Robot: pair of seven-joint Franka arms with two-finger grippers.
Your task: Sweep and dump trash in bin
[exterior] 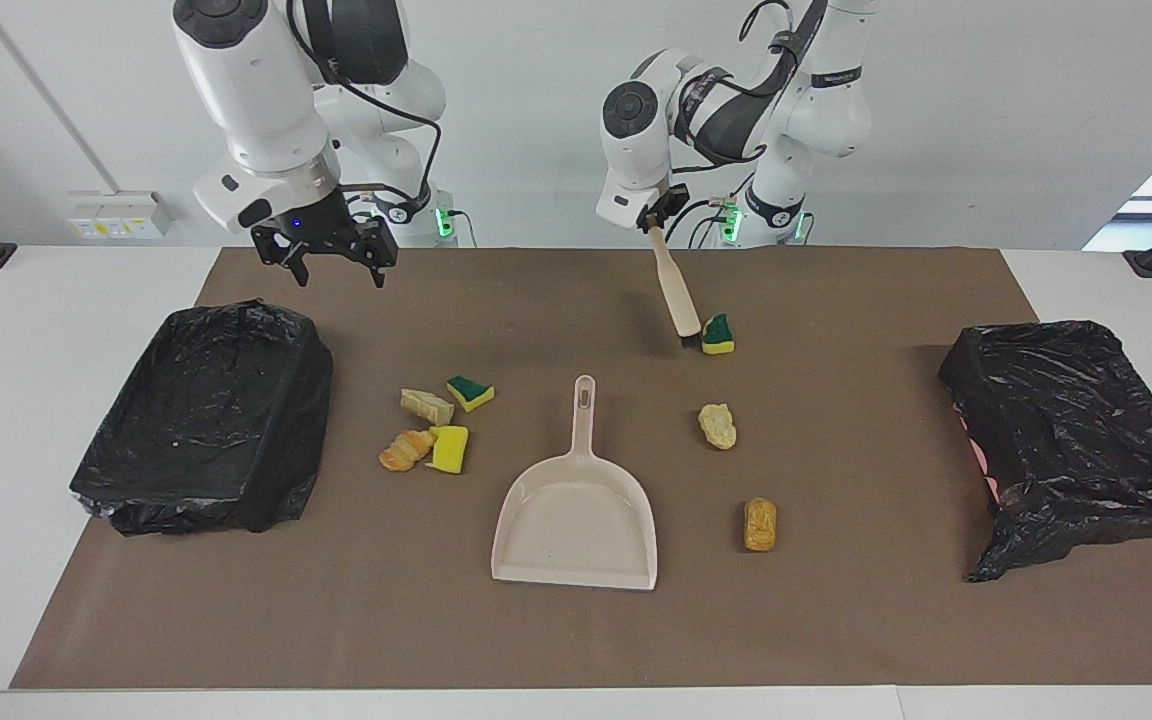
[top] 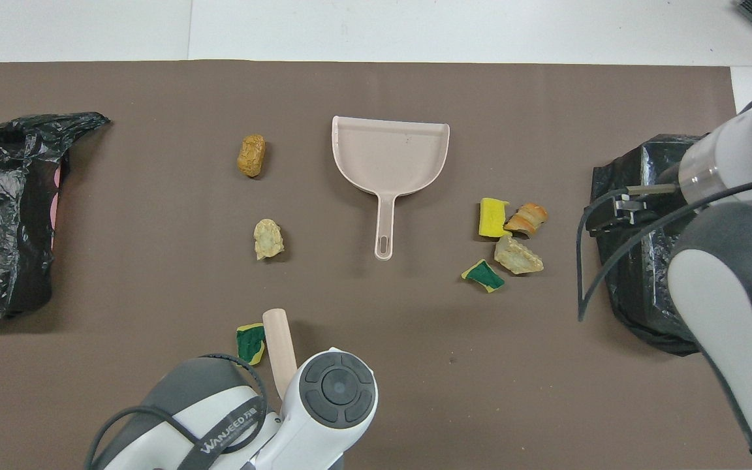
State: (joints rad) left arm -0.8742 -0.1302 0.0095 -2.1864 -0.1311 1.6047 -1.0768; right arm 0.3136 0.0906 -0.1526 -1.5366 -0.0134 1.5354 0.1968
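- my left gripper (exterior: 658,216) pinches the beige plastic brush (exterior: 677,295), tilted, its bristles just beside the nearest green-and-yellow sponge scrap (exterior: 717,335).
- my right gripper (exterior: 325,252), fingers spread, hangs near the black-bagged bin (exterior: 204,415).
- six other scraps flank the beige dustpan (exterior: 577,512).

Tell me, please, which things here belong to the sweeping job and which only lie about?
Belong to the job:
- brush, held by the left gripper
- dustpan
- seven scraps, e.g. the sponge at the brush head
- two bins
- right gripper, open over the mat

Only lying about:
- brown mat
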